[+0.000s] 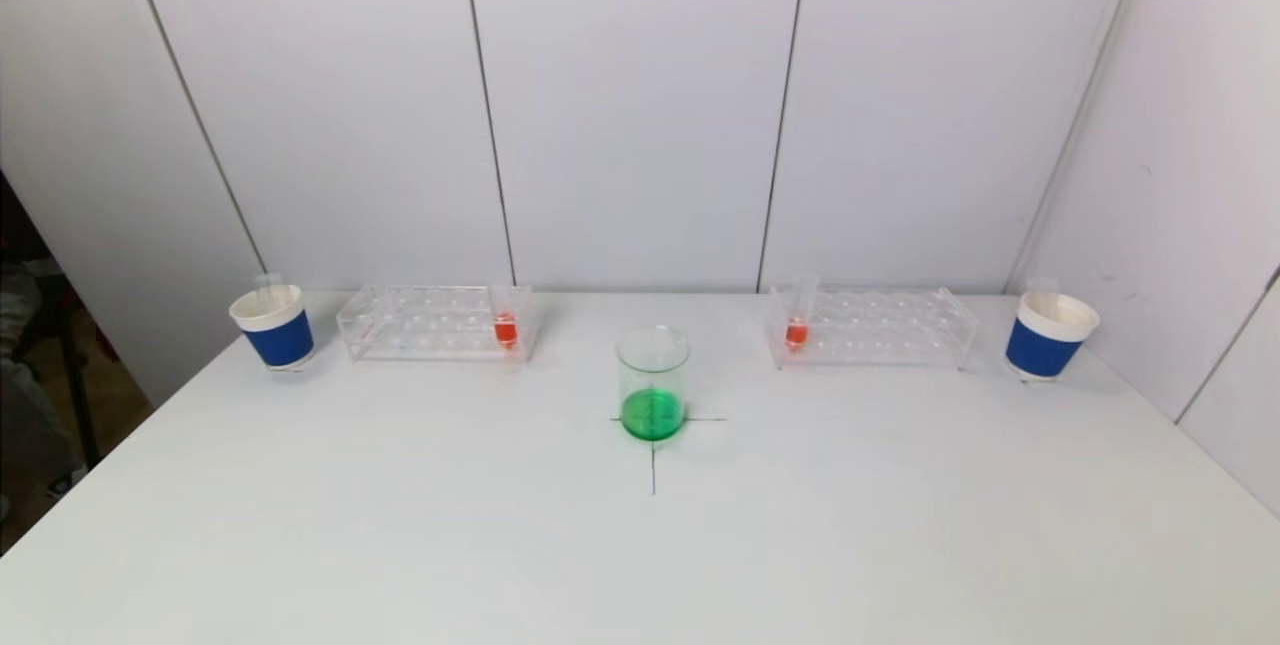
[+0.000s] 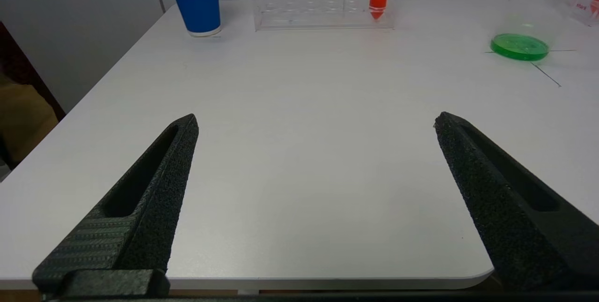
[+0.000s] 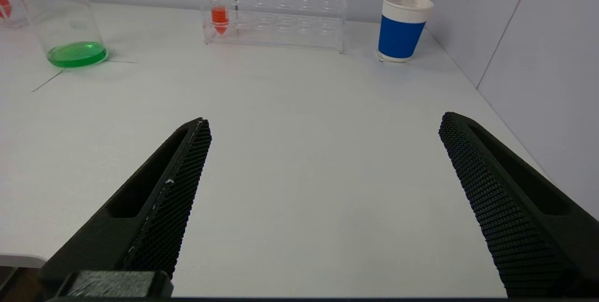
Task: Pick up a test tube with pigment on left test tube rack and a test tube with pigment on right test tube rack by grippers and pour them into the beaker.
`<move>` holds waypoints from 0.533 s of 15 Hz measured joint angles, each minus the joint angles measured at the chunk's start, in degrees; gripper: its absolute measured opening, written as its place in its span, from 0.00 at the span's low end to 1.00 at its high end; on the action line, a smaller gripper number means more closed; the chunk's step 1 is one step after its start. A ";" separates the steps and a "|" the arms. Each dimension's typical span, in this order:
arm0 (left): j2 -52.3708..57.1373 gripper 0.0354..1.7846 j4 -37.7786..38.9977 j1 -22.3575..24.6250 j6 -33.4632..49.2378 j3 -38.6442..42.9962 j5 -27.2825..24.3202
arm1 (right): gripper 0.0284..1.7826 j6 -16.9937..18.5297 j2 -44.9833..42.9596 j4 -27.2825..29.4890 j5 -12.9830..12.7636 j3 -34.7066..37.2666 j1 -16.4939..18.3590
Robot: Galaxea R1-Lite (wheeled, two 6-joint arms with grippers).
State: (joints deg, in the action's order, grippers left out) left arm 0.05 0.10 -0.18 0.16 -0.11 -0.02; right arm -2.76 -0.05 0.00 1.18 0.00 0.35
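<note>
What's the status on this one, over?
Left hand and right hand open, empty, at near table edge. Both red tubes racked; beaker centre, green liquid. Path clear.

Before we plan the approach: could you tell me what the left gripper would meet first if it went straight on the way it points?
The left gripper, open over the near table edge, has bare tabletop ahead. It would probably first meet the left test tube rack, though depth is uncertain.

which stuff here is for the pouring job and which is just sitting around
For the job: left rack, its red tube; right rack, its red tube; beaker with green liquid.

Just there: left blue cup, right blue cup, table.
</note>
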 joint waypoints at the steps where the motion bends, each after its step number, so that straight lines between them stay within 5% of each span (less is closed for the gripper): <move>1: 0.00 0.99 0.01 0.00 0.00 0.01 0.02 | 0.99 0.00 0.00 0.00 0.00 0.00 0.00; 8: 0.00 0.99 0.00 0.00 0.00 0.01 0.02 | 0.99 -0.02 0.00 0.00 0.00 0.00 0.00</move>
State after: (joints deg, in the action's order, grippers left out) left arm 0.05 0.10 -0.18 0.16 -0.10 0.00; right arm -2.78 -0.05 0.00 1.18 0.00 0.35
